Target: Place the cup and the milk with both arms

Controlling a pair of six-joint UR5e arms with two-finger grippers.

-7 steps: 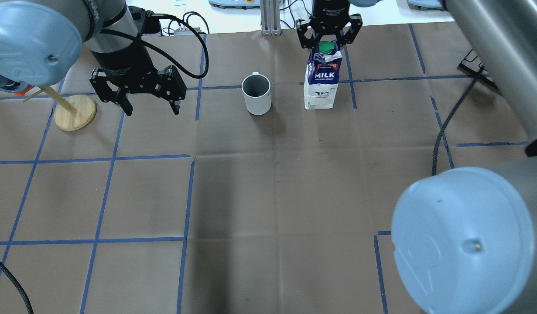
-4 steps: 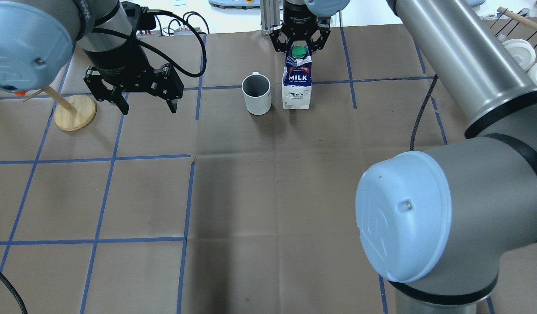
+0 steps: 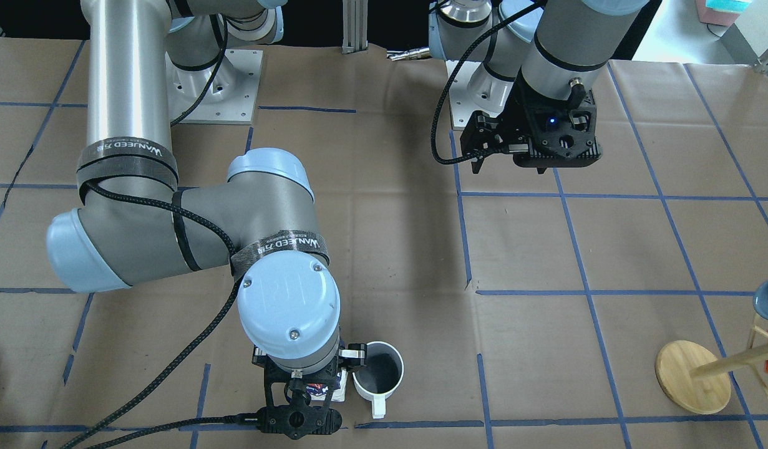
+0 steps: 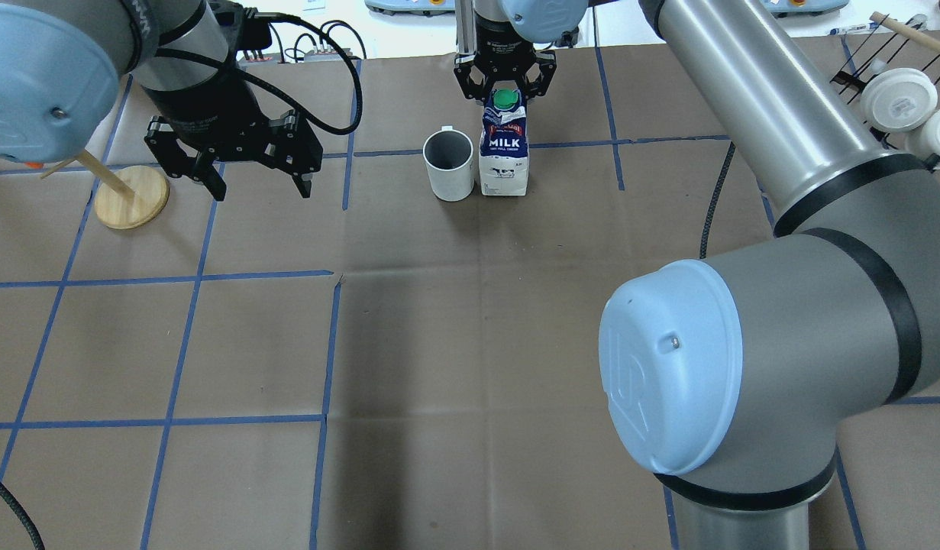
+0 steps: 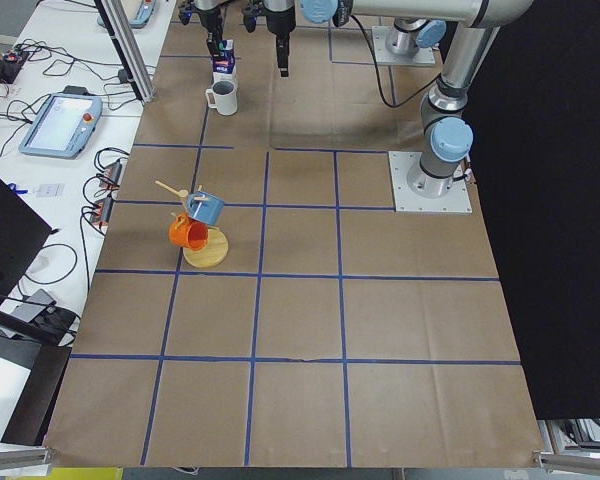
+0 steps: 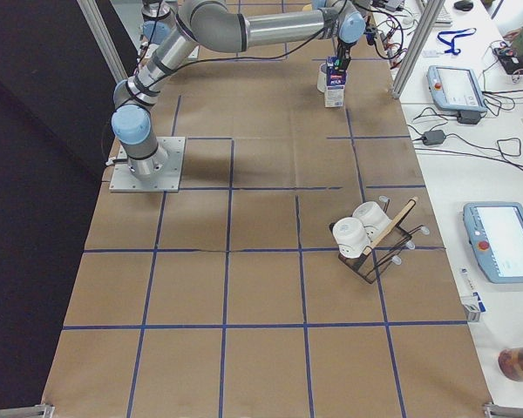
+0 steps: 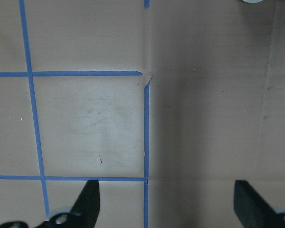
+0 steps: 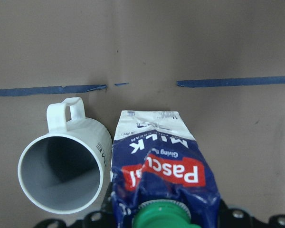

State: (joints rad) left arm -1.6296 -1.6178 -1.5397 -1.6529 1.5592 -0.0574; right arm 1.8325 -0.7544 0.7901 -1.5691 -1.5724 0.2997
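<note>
The white cup (image 4: 449,164) stands on the brown table, handle toward the far edge. The blue-and-white milk carton (image 4: 504,149) stands upright right beside it, on its right in the overhead view. My right gripper (image 4: 504,82) is opening at the milk's top, around the green cap. The right wrist view shows the milk (image 8: 156,171) and the cup (image 8: 61,173) almost touching. I cannot tell whether the carton's base rests on the table. My left gripper (image 4: 262,187) hangs open and empty above the table left of the cup; it also shows in the left wrist view (image 7: 168,204).
A wooden mug stand (image 4: 131,197) stands left of my left gripper and holds a blue and an orange mug (image 5: 198,215). A wire rack with white cups (image 4: 897,99) stands at the far right. Cables lie along the far edge.
My right gripper has carried the milk leftward until it stands next to the cup. My left gripper has shifted only slightly and stays open.
</note>
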